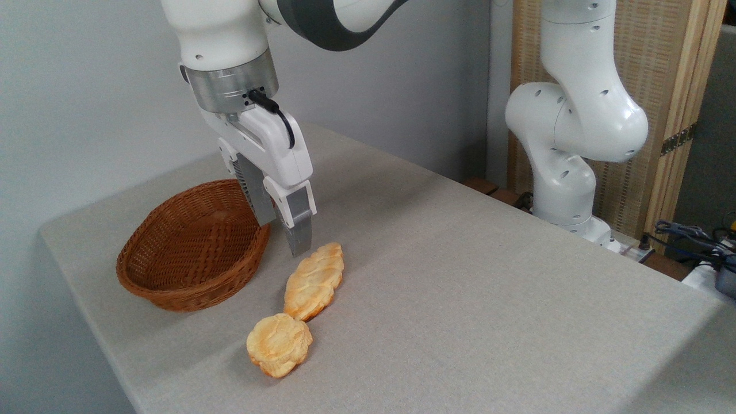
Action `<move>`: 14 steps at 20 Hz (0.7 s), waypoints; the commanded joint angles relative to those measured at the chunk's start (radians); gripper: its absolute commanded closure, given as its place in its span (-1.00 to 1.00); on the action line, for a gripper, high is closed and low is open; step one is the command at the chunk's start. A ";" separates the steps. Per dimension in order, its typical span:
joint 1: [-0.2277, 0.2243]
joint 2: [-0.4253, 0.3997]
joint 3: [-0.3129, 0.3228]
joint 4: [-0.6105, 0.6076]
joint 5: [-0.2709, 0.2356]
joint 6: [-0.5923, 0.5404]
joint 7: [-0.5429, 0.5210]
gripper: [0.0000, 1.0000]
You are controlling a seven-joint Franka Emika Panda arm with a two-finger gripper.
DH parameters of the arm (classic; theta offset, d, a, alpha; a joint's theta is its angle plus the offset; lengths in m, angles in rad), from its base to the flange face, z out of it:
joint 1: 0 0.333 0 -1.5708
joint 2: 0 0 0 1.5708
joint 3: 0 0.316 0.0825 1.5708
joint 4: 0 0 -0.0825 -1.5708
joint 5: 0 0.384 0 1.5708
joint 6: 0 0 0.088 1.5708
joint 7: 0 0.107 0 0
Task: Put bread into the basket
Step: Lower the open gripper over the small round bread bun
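Covering the surface (460,276) is a plain grey cloth, and it runs from the near corner back toward a pale grey wall. On the right, behind the surface, stands the white base of the robot arm (569,149), in front of a wooden screen (661,86) with woven panels. Some dark cables (690,236) lie at the far right edge.

The basket (192,247) is brown and woven, and it sits near the left edge of the surface. Nothing can be seen inside it. The bread (280,344), a small round bumpy bun, lies close to the front edge, apart from the basket. Its top end just touches the long loaf (314,280), which lies between the bun and the jaws.

The jaws (284,230) hang above the surface, between the basket rim and the far tip of the long loaf. They point down, stand wide apart, and hold nothing.

The right half of the surface is bare cloth with lots of room. On the left, the basket sits close to the edge.

No words or labels can be read anywhere.
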 commanded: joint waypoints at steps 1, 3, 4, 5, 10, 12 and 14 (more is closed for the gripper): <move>0.005 -0.025 0.045 -0.010 -0.015 -0.025 0.056 -1.00; 0.003 -0.027 0.044 -0.027 -0.009 -0.005 0.056 -1.00; 0.003 -0.027 0.044 -0.035 -0.007 0.011 0.056 -1.00; 0.003 -0.030 0.044 -0.050 -0.007 0.033 0.056 -1.00; 0.003 -0.030 0.044 -0.134 -0.004 0.198 0.055 -1.00; 0.002 -0.030 0.045 -0.194 -0.004 0.296 0.053 -1.00; 0.003 -0.025 0.045 -0.239 0.000 0.379 0.056 -1.00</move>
